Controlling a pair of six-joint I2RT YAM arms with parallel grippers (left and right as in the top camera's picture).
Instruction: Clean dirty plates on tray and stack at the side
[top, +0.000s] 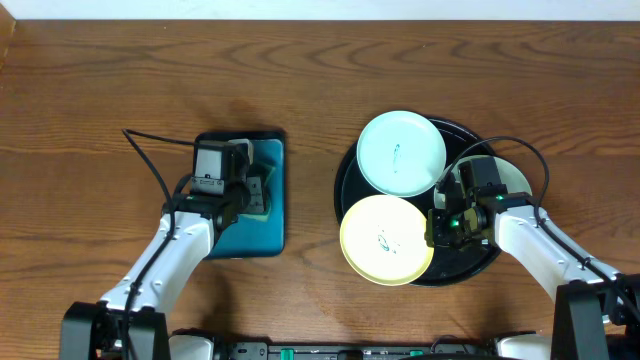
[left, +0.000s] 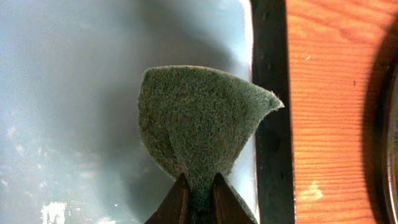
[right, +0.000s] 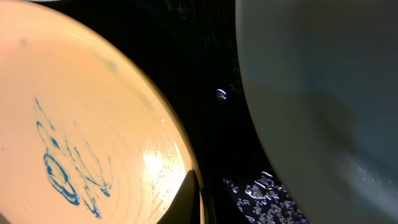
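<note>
The black round tray (top: 346, 188) holds three plates. A mint-white plate (top: 400, 152) with a small smear lies at its far side. A yellow plate (top: 385, 240) with blue smears lies at its near side, overhanging the rim. A second mint-white plate (top: 516, 178) is mostly hidden under my right arm. My right gripper (top: 437, 226) is at the yellow plate's right edge. In the right wrist view one finger (right: 194, 200) lies on the yellow plate's (right: 87, 124) rim, closed on it. My left gripper (left: 199, 194) is shut on a green scouring pad (left: 199, 118).
My left gripper (top: 256, 190) hangs over the rectangular teal tray (top: 235, 236) left of the black tray. In the right wrist view the second mint-white plate (right: 323, 93) lies just right of the gripper, with wet black tray floor (right: 211, 74) between.
</note>
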